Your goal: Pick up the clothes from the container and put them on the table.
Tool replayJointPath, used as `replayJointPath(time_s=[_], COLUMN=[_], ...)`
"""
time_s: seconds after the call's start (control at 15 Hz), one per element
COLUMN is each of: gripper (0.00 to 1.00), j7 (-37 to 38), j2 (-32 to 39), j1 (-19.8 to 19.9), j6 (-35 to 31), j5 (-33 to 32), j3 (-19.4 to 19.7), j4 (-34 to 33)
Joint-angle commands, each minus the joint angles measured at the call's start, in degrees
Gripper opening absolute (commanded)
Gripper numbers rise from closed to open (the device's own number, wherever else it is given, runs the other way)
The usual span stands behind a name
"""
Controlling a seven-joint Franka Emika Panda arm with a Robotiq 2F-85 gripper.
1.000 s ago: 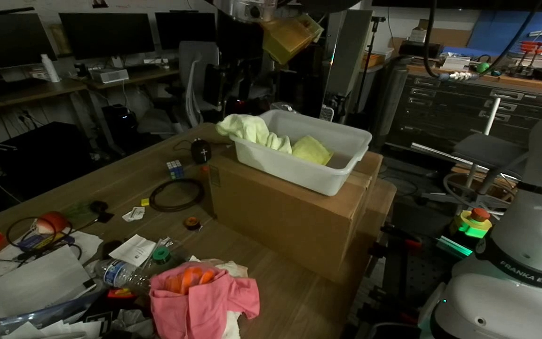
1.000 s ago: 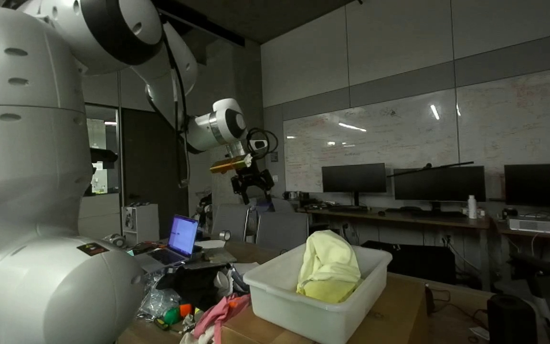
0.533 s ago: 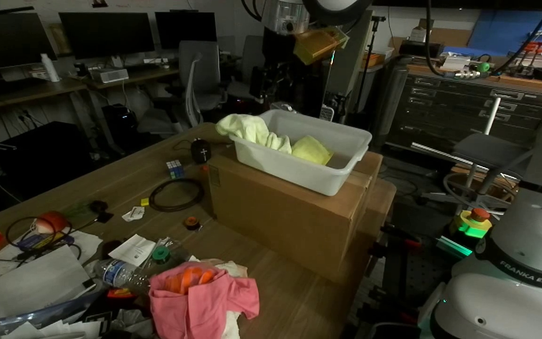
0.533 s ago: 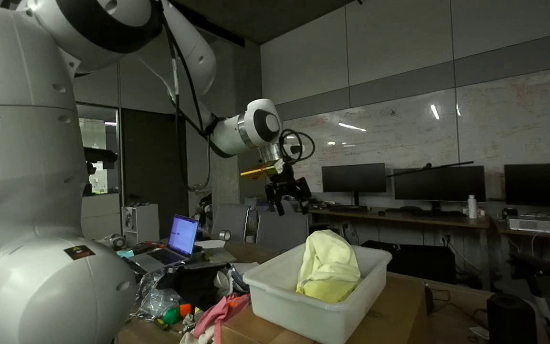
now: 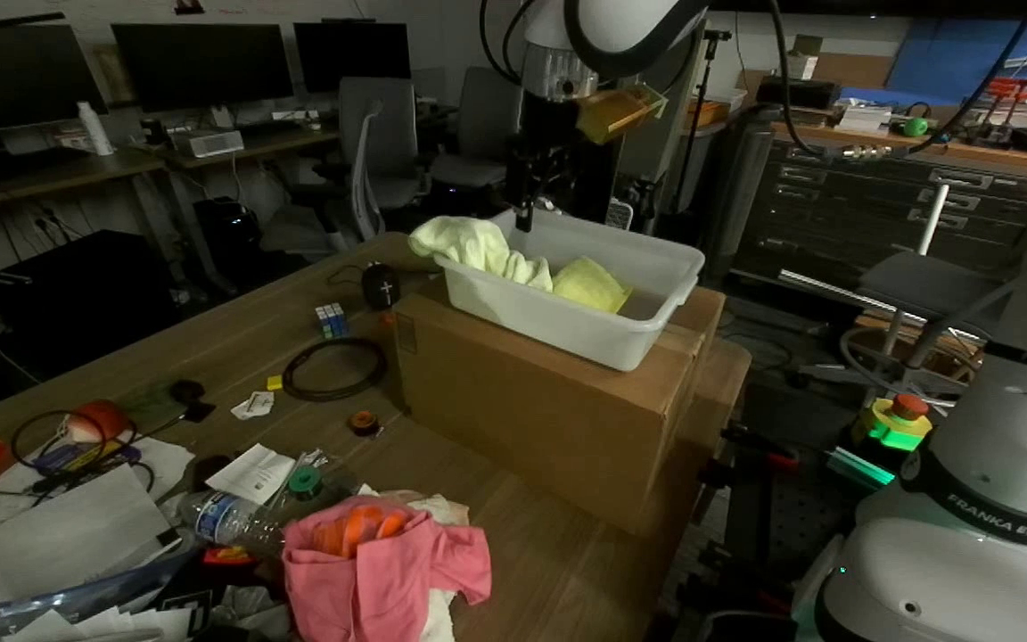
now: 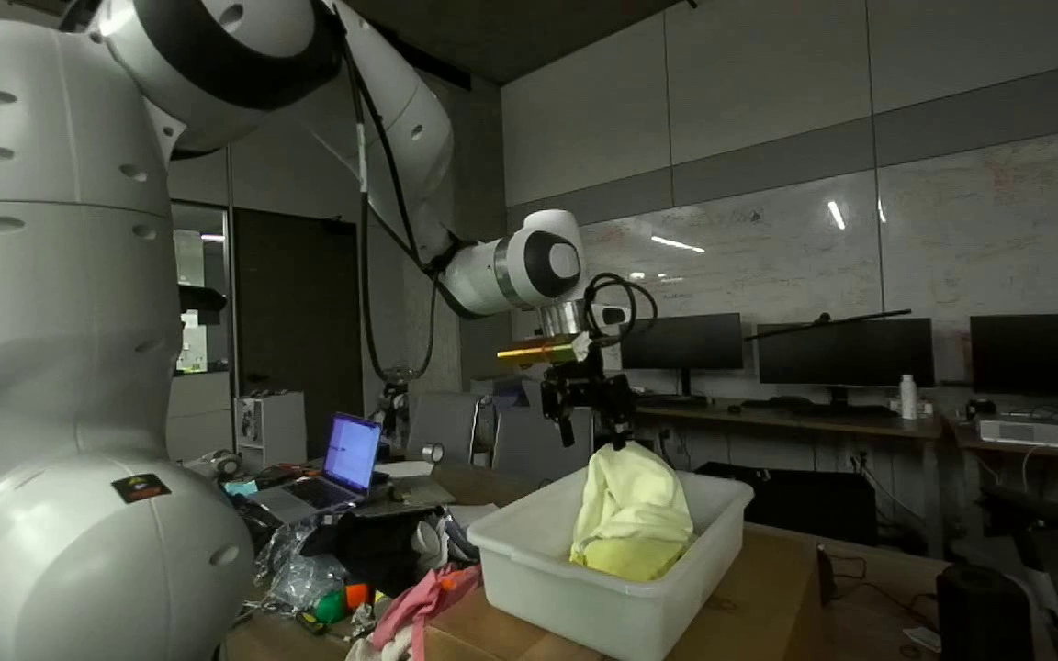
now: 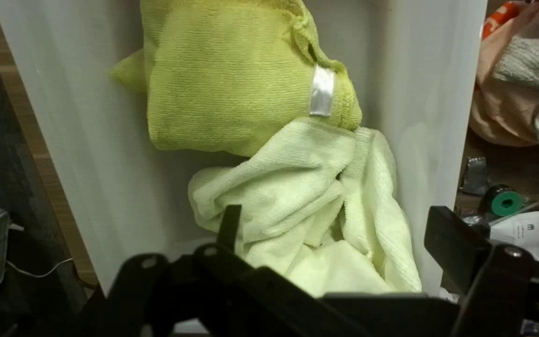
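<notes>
The job now looks like grabbing the pale yellow-green soft cloth (image 7: pixel 297 187), which sits bunched up at one end of the white plastic tub (image 6: pixel 575 597); in an exterior view, part of the cloth (image 5: pixel 460 239) flops over the rim. A darker yellow cloth (image 7: pixel 232 79) with a white tag (image 7: pixel 322 91) lies right next to it, touching. The tub stands on a big brown cardboard box (image 5: pixel 531 401). The pink-red cloth (image 5: pixel 371 588) is in a pile on the long brown wooden table (image 5: pixel 558 580), and the wood beside it seems a good spot for this one. The black gripper (image 6: pixel 594 435) is spread wide and has hold of nothing. To do this well, it should go down slowly, get a fat fold between its two fingers (image 7: pixel 454 245) and squeeze. In the wrist view one finger lines up with the tub's edge, so sliding a bit toward the middle first may keep it from bumping the rim. Then it should lift high, so the floppy end does not snag or drag the darker cloth along. The white robot arm (image 6: pixel 488 278) reaches out, bends at the elbow and slopes down, with the gripper pointing down just over the pale cloth. I can't tell if a fingertip touches it.
</notes>
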State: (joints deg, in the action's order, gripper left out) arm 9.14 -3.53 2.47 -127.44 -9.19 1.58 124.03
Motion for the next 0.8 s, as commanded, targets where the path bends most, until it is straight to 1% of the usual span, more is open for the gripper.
replayJointPath(time_s=[0.0,0.13,0.47,0.73], gripper=[1.00,1.00,1.00,1.00], j7=[-6.75,-11.00,-18.41,-17.51], j2=[3.63,5.34,9.33,12.39], j1=[0.33,0.49,1.04,1.31], j6=[0.88,1.94,4.25,1.40], j5=[4.27,5.21,2.03,1.40], j3=[1.00,1.17,1.27,1.40], j4=[-3.12,-4.24,-7.45,-9.20])
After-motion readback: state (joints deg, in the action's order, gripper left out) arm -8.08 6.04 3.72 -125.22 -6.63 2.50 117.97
